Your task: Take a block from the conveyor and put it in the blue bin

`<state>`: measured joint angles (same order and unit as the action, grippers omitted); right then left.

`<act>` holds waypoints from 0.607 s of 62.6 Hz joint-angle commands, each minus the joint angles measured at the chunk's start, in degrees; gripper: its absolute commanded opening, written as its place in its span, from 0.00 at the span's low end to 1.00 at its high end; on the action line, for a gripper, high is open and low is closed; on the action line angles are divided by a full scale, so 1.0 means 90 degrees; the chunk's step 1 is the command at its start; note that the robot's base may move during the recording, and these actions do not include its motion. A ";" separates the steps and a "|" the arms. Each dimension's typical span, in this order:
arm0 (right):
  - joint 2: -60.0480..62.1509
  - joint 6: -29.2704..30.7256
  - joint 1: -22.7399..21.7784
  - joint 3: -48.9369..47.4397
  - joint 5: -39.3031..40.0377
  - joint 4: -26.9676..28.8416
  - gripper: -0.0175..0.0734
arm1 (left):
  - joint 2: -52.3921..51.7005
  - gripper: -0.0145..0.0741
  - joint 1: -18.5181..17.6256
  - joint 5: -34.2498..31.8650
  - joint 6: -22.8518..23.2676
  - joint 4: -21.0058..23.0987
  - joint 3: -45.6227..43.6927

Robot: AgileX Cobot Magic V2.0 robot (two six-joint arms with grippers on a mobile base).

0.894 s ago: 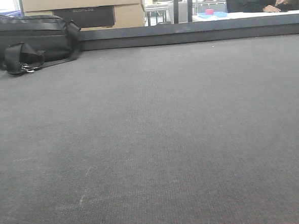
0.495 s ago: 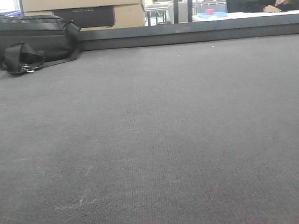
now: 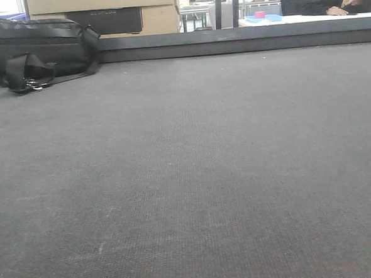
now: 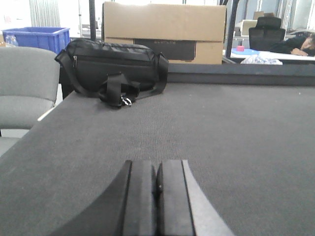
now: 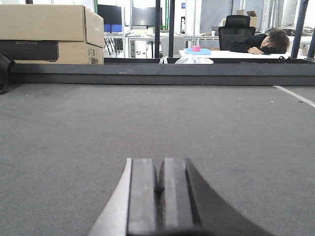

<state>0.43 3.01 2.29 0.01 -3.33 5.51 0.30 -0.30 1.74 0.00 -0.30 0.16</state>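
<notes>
— Grey conveyor [image 3: 188, 176] is filling the view; where is the blue bin [image 4: 37, 37] standing?
— Beyond the black bag [image 4: 110, 69], far left. Left gripper [image 4: 157, 194] and right gripper [image 5: 160, 194] are both pressing fingers together, empty.

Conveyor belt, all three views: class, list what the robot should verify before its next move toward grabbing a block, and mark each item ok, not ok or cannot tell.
1. A block on the conveyor: not ok, none visible in any view.
2. The left tool open for a grab: not ok, shut and empty.
3. The right tool open: not ok, shut and empty.
4. The blue bin located: ok, beyond the belt's left side.
5. The black bag clear of the path to the bin: cannot tell.
6. Belt running: cannot tell.
</notes>
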 commanded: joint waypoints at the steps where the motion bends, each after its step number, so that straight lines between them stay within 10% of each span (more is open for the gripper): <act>1: -0.0048 -0.0003 0.0008 -0.0001 0.0138 -0.0032 0.01 | -0.0034 0.04 0.0005 -0.0308 0.0055 -0.0018 -0.0018; 19: -0.0048 -0.0003 0.0008 -0.0221 0.0370 -0.0032 0.01 | -0.0034 0.04 0.0005 -0.0352 0.0043 -0.0018 -0.0182; 38: -0.0697 -0.0003 0.0008 -0.2771 -0.1529 -0.0032 0.01 | 0.0810 0.04 0.0005 0.2553 0.0000 -0.0326 -0.3004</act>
<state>-2.36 3.01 2.29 -19.62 -11.72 5.51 3.24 -0.30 17.91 0.00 -2.85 -20.68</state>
